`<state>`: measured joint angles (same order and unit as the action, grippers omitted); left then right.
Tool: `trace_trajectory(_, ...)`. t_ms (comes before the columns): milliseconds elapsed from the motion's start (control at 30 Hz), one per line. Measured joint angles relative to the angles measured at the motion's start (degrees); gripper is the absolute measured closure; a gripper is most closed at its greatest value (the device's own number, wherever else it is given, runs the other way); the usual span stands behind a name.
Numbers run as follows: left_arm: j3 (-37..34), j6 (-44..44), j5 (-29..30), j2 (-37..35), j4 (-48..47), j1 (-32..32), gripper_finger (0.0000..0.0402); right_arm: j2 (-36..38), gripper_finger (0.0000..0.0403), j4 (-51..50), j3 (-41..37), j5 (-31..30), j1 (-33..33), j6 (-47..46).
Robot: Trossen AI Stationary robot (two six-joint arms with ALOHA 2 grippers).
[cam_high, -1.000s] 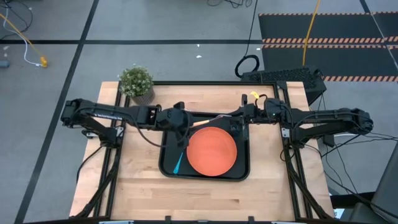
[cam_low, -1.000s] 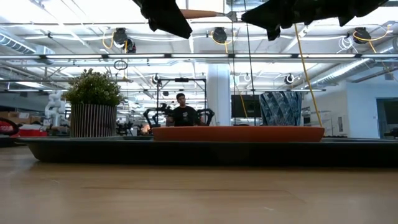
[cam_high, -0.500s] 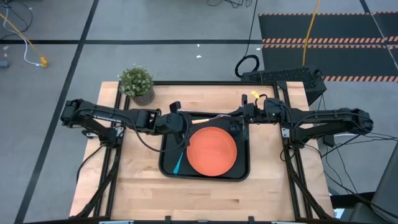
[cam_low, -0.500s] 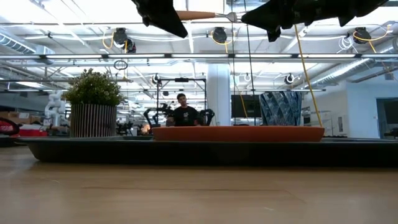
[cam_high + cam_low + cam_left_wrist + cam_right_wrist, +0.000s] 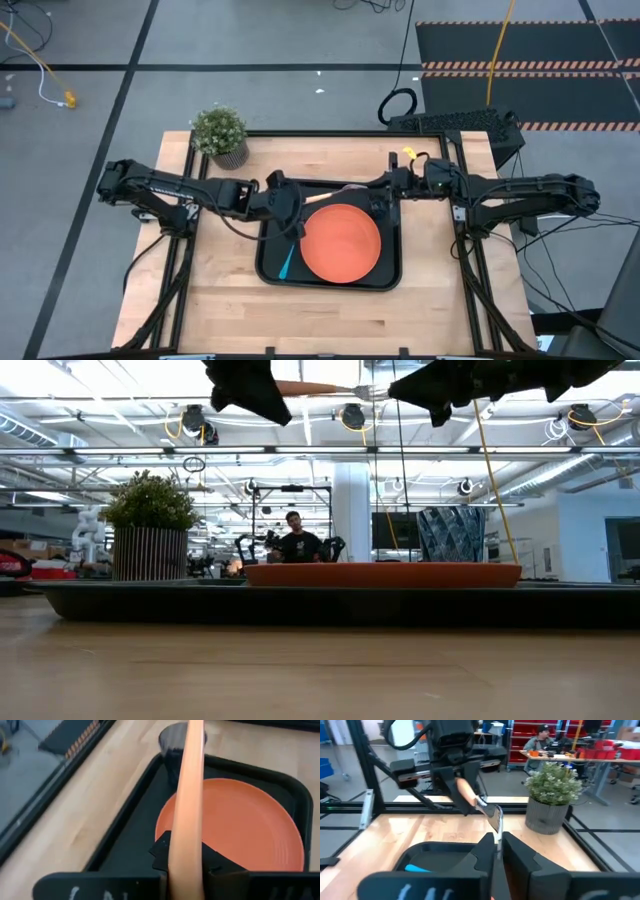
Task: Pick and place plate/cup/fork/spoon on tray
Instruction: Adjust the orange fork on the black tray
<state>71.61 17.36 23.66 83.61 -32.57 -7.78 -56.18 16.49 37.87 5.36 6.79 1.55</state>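
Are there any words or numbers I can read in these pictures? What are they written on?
None can be read.
Pale marks on the dark bar at the left wrist view's edge: too blurred to read.
Pale marks on the dark bar at the right wrist view's edge: too blurred to read.
The large black rectangular tray and flat round orange plate carry no text.

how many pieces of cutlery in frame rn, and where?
2. The fork is held in the air above the tray, left gripper on its orange handle, right gripper at the tines. The spoon lies on the tray beside the plate. None seems hidden.
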Motion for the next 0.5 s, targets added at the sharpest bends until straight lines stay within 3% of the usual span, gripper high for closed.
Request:
trace_trajectory(333, -0.07, 23.24, -0.07, -1.84, -21.05, -1.1, 0.0374, 1.91, 0.0309, -1.1, -0.02, -13.66, -0.01, 3.05)
trace_trajectory(500, -2.04, 33.72, -1.09, -4.04, -24.63, -3.1, 0.0374, 5.01, 0.0284, -2.96, -0.02, -18.64, 0.0, 5.17)
